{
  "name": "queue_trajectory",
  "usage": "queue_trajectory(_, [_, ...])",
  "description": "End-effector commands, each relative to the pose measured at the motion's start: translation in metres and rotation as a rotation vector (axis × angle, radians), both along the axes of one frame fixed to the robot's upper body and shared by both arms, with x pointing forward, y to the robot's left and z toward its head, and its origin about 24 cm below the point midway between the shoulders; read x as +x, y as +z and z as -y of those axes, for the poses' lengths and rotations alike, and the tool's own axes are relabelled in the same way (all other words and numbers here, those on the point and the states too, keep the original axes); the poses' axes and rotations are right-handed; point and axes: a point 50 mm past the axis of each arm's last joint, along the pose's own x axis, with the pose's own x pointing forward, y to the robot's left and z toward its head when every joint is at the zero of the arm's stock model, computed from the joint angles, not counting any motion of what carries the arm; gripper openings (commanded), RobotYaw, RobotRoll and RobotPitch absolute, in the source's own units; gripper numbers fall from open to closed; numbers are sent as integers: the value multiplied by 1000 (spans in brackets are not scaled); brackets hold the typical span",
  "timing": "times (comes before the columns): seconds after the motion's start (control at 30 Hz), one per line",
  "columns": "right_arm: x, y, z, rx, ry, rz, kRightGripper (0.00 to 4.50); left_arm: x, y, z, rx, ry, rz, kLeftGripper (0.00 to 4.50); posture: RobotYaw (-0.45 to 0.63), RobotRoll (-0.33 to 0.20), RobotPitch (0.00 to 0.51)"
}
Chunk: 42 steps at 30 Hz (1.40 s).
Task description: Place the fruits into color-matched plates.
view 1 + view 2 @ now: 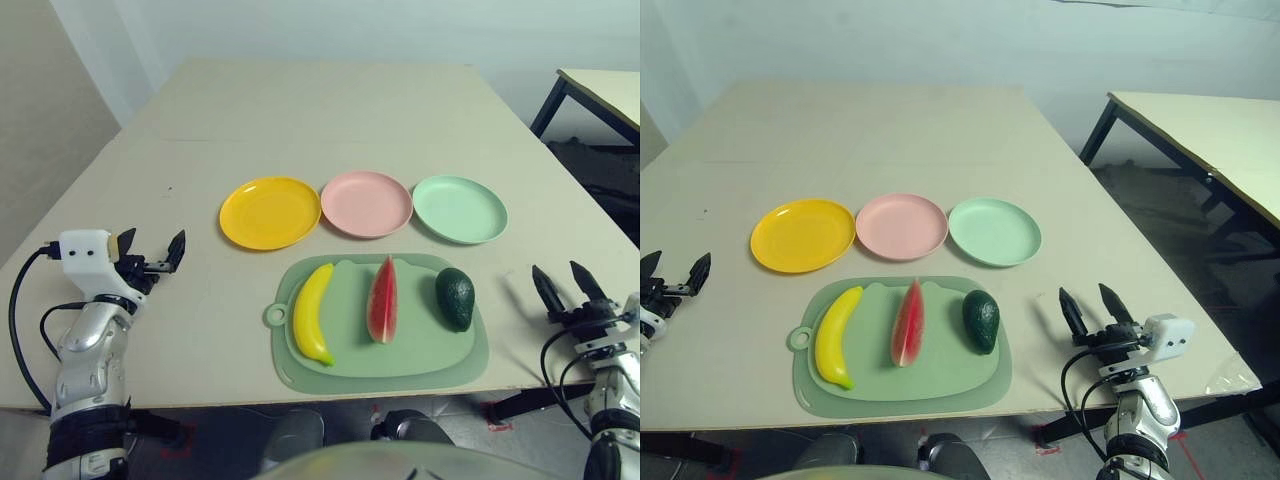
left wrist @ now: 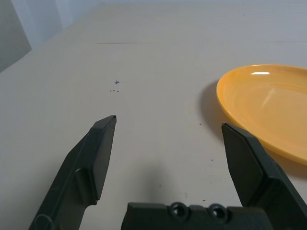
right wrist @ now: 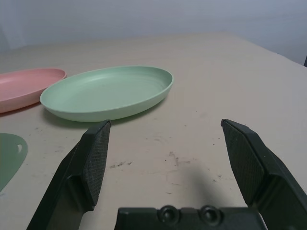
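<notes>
Silver forearms (image 1: 90, 365) lie nearest you, one at each side of the counter (image 1: 300, 110). Both sets of fingers are open and hold nothing.

Left fingers (image 1: 152, 241): these stand over the counter, left of the mat. Yellow plate (image 1: 270, 213): you will find it to the right of the left fingers and slightly beyond their tips. Banana (image 1: 312, 315): it lies on the green mat (image 1: 440, 380), right of the left fingers and nearer you than their tips. Expect a light, fairly stiff shell. Grip it across the middle of the curve; a hold near one end may let it swing.

Pink plate (image 1: 367, 204): it sits between the two sets of fingers, beyond both. Watermelon wedge (image 1: 382, 303): it rests on the mat between the two sets, its long axis pointing away from you. Close on its two long sides, low and at mid-length; the sloping faces are likely to slip upward out of a high grip.

Mint plate (image 1: 460, 209): it lies beyond the right fingers and to their left. Avocado (image 1: 455, 299): it is on the mat, left of the right fingers. Judge it light, firm and smooth. Center your grip across its widest part, since a rounded surface may roll away from an off-center squeeze.

Right fingers (image 1: 1083, 290): these stand over the counter, right of the mat.
</notes>
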Motion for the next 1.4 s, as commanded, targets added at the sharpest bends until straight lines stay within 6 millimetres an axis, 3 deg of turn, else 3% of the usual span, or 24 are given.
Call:
queue_trajectory(0.03, [4, 3, 5, -12, 34, -34, 4500, -14, -10, 4, -35, 24, 12, 4470, 258, 0, 35])
queue_trajectory(0.13, [10, 25, 24, -77, 68, -44, 4500, -32, -7, 10, -70, 16, 62, 4470, 217, 0, 31])
queue_trajectory(0.27, [3, 30, 33, -82, 10, -17, 4500, -22, -9, 17, -82, -57, 51, 4470, 156, 0, 14])
queue_trajectory(0.4, [0, 29, 29, -89, 24, -7, 4500, -11, -9, 31, -89, -169, 45, 4470, 137, 0, 7])
queue_trajectory(0.63, [-14, 53, 31, -154, 144, 17, 4500, -7, -4, 61, 95, -669, -101, 4470, 58, 0, 0])
queue_trajectory(0.73, [-14, 80, 28, -197, 283, 1, 4500, -12, 7, 67, 178, -877, -161, 4470, 32, 0, 0])
queue_trajectory(0.83, [-12, 115, 9, -280, 496, 1, 4500, -17, 18, 72, 253, -1027, -199, 4470, -13, 0, 0])
queue_trajectory(0.93, [3, 184, -43, -382, 801, 65, 4500, -19, 33, 74, 354, -1151, -223, 4470, -34, 0, 0])
queue_trajectory(1.07, [26, 243, -90, -480, 987, 38, 4500, -10, 51, 85, 382, -1191, -157, 4470, -52, 0, 0])
queue_trajectory(1.17, [30, 254, -117, -484, 1125, -139, 4500, -6, 53, 95, 398, -1222, -139, 4470, -38, 0, 0])
queue_trajectory(1.27, [36, 249, -130, -656, 1078, -285, 4500, -6, 49, 99, 404, -1222, -137, 4470, -23, 0, 0])
queue_trajectory(1.4, [36, 238, -141, -849, 1073, -351, 4500, -10, 46, 99, 401, -1196, -132, 4470, 11, 0, 5])
